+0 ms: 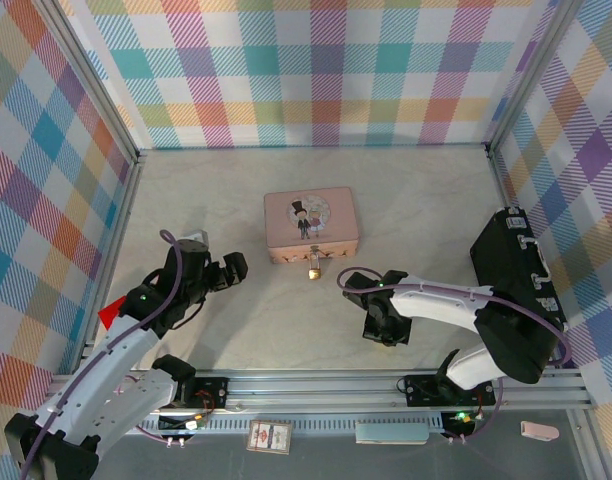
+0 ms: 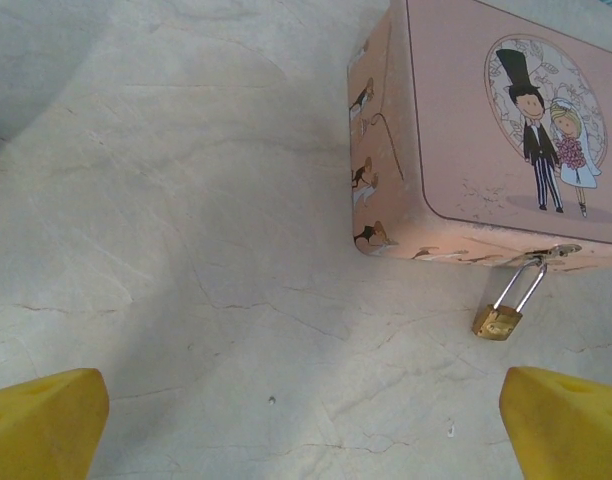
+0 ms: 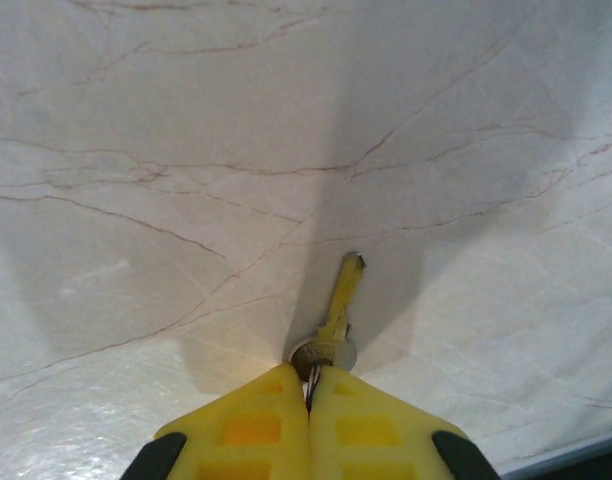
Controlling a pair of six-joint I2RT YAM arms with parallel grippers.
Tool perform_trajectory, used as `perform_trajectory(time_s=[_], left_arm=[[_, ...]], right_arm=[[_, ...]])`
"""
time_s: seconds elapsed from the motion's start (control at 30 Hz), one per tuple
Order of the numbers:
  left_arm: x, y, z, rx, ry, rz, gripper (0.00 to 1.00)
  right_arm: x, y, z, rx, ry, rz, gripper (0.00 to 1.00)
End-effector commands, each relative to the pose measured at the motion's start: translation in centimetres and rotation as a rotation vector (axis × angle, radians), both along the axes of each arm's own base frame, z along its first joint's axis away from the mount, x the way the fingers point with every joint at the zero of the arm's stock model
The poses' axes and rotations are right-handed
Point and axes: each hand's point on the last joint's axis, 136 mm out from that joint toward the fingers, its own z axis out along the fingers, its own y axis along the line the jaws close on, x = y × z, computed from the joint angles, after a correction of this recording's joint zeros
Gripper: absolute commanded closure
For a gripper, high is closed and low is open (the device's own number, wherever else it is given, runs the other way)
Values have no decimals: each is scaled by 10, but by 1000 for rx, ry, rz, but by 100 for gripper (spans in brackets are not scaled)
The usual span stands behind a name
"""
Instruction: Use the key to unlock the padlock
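Right wrist: my right gripper [image 3: 308,378] pinches the key [image 3: 338,300], blade pointing forward; the padlock [image 1: 314,268] is out of view.

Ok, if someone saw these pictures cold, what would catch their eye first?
The pink tin with a cartoon wedding couple, mid-table, a brass padlock hanging from its front clasp. The right gripper, nearer and to the right, is shut on the key, blade pointing out over the table. The left gripper sits open left of the tin.
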Motion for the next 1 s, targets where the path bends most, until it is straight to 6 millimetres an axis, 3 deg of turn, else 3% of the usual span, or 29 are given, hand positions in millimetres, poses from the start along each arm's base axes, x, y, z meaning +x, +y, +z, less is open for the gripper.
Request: perform_trajectory(time_s=[0.0, 0.2, 0.5, 0.6, 0.7, 0.8, 0.97], left_arm=[[6, -9, 8, -40, -15, -13, 0], [8, -15, 12, -77, -16, -20, 0], [5, -30, 29, -169, -63, -85, 0], [3, -51, 50, -250, -127, -193, 0], [-4, -70, 79, -342, -214, -312, 0], [-8, -79, 101, -396, -292, -375, 2], [-5, -91, 108, -430, -293, -428, 11]], right_arm=[[3, 1, 0, 2, -16, 31, 100], [34, 48, 38, 254, -188, 138, 100], [79, 145, 128, 743, -573, 449, 100], [84, 174, 164, 933, -756, 578, 100], [86, 188, 190, 1035, -912, 680, 100], [85, 201, 206, 1087, -1004, 789, 100], [80, 223, 216, 1166, -1055, 927, 100]])
